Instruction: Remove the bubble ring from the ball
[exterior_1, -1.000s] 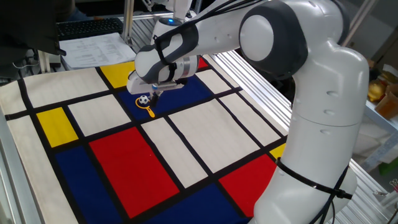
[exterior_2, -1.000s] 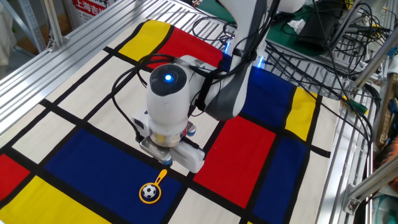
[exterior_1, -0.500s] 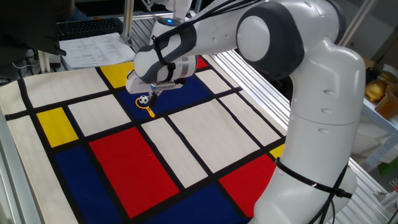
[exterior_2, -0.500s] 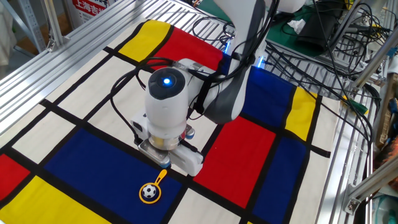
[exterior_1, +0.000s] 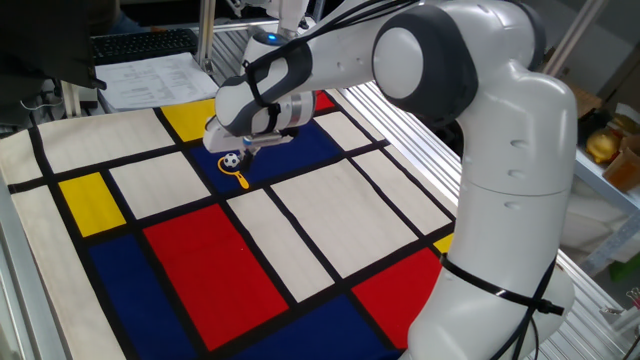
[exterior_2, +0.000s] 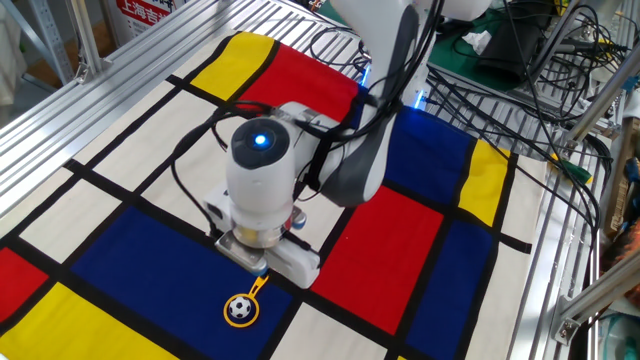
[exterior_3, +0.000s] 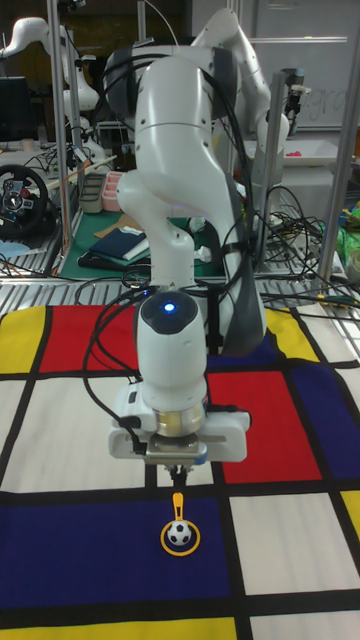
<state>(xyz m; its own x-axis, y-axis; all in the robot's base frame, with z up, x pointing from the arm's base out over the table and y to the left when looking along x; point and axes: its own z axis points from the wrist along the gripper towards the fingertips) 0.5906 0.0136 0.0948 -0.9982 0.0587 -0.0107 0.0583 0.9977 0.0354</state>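
The ball (exterior_3: 178, 534) is a tiny white ball with black patches, lying on a blue rectangle of the mat. The yellow-orange bubble ring (exterior_3: 164, 545) lies flat around it, and its short handle points toward the robot's base. In the other fixed view the ball (exterior_2: 238, 308) and the bubble ring (exterior_2: 257, 288) lie just in front of the hand. My gripper (exterior_3: 176, 467) points straight down just above the handle's end, apart from the ball. Its dark fingertips are small and mostly hidden under the hand, so their gap is unclear. In one fixed view the ball (exterior_1: 232, 160) sits beside the gripper (exterior_1: 248, 152).
The mat (exterior_2: 130, 260) of red, blue, yellow and white rectangles with black lines covers the table. Metal rails (exterior_2: 90, 95) run along its edges. Cables (exterior_2: 545, 70) and equipment sit behind the arm's base, and papers (exterior_1: 150, 78) lie at one far corner.
The hand has moved slightly lower and closer to the ring's handle. The ball and the ring have not moved.
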